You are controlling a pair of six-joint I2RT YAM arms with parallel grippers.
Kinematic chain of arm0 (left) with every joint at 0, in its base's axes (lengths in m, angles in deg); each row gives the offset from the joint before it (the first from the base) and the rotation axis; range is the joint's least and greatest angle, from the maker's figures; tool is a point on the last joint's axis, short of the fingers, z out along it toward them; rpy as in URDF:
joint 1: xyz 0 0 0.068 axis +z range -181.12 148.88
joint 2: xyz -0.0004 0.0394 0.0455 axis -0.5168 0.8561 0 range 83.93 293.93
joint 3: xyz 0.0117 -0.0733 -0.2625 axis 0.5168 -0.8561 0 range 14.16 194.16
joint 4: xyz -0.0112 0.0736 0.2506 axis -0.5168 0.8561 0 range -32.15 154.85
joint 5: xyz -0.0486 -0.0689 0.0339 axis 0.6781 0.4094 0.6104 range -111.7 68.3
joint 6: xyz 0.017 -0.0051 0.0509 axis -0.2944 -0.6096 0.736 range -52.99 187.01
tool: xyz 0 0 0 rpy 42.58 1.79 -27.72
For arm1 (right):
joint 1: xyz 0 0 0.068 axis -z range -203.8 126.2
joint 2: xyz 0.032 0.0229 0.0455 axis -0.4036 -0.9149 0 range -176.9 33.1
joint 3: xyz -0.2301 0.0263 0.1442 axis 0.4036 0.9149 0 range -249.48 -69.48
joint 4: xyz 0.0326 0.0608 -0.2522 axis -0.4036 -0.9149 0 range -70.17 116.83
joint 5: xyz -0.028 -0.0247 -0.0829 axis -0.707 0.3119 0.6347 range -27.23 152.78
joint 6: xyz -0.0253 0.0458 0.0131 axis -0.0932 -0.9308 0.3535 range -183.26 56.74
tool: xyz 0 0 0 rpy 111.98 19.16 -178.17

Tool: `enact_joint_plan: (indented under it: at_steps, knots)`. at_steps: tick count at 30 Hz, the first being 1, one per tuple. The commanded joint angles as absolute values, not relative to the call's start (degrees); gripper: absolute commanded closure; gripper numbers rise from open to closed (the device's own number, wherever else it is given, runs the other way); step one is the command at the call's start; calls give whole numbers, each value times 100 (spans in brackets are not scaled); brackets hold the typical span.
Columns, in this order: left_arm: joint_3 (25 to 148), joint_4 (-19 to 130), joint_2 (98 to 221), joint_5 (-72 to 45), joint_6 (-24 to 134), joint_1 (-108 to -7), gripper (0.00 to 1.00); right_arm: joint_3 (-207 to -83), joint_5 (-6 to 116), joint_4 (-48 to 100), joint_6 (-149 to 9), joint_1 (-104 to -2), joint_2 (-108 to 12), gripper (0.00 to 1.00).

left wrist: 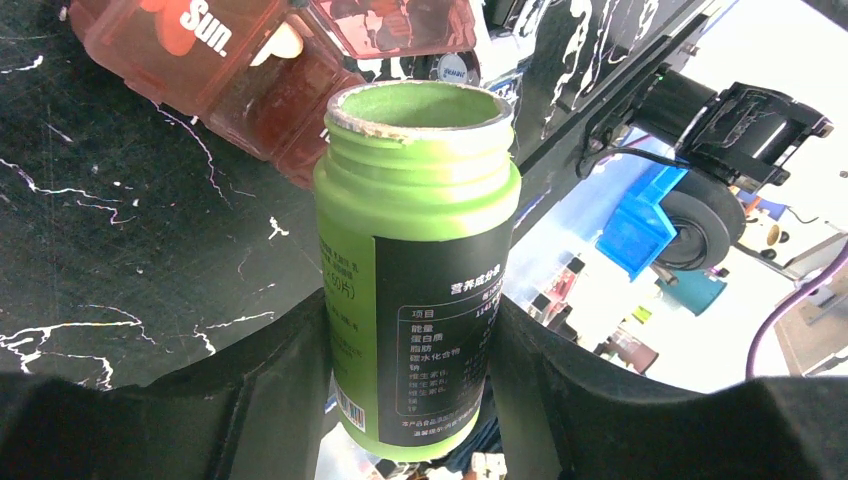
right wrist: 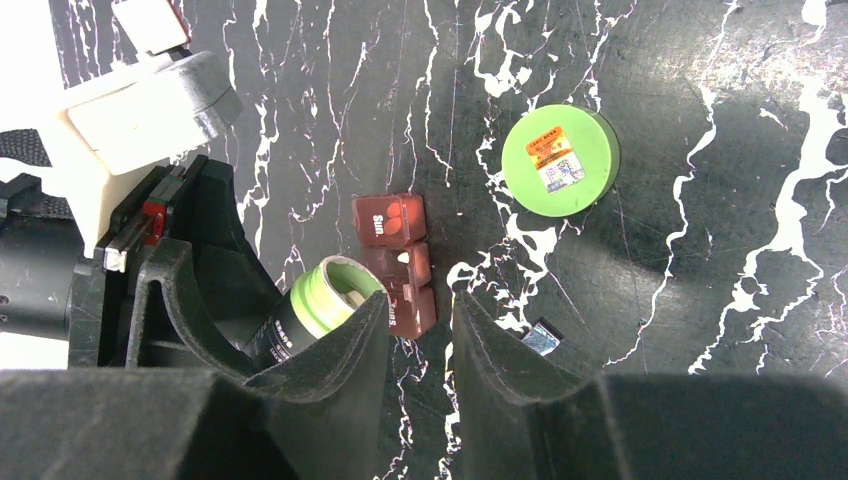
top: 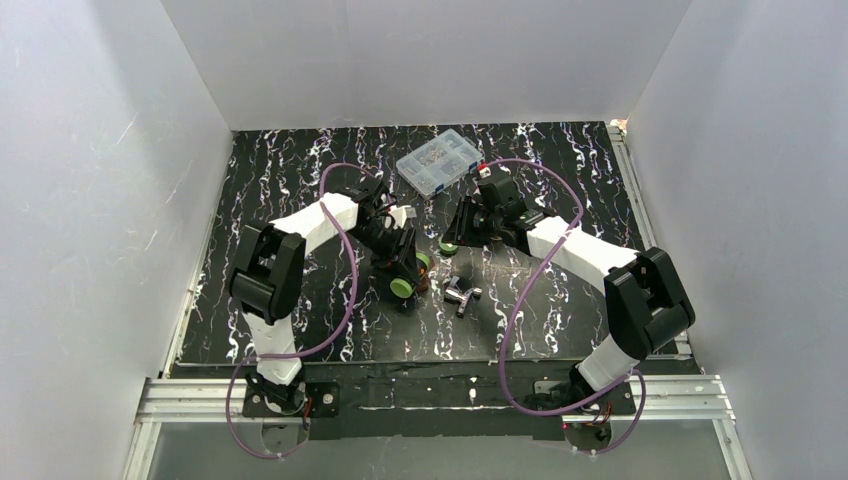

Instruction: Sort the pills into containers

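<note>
The left gripper [left wrist: 410,350] is clamped on the green bottle [left wrist: 420,180], which is uncapped, its mouth just beside the red pill organiser [left wrist: 250,70]. 1 pale pill [right wrist: 401,257] shows in a compartment (others may be hidden). The right gripper [right wrist: 420,330] hovers nearly closed and empty. The green cap [right wrist: 560,160] lies apart. Opening looks done; transferring pills and recapping remain.

A clear compartment box [top: 438,160] sits on the black marbled table [top: 285,175].

Top cam high behind, looking down. Left wrist cam close on green bottle [left wrist: 420,260], right wrist further off; both catching red pill box [left wrist: 200,60] just past left gripper [left wrist: 410,310].
</note>
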State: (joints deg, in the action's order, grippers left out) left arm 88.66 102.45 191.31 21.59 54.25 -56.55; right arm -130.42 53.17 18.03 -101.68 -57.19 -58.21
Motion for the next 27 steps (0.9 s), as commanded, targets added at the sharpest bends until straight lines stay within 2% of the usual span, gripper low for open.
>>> enact_joint_plan:
  at_steps: [1, 27]
  knots:
    - [8818, 10320, 19063, 2514, 5324, -5564, 100, -12999, 5249, 2013, -10143, -5702, -5708, 63]
    - [9798, 11525, 19357, 648, 5986, -6052, 100, -13002, 5232, 2027, -10152, -5701, -5715, 63]
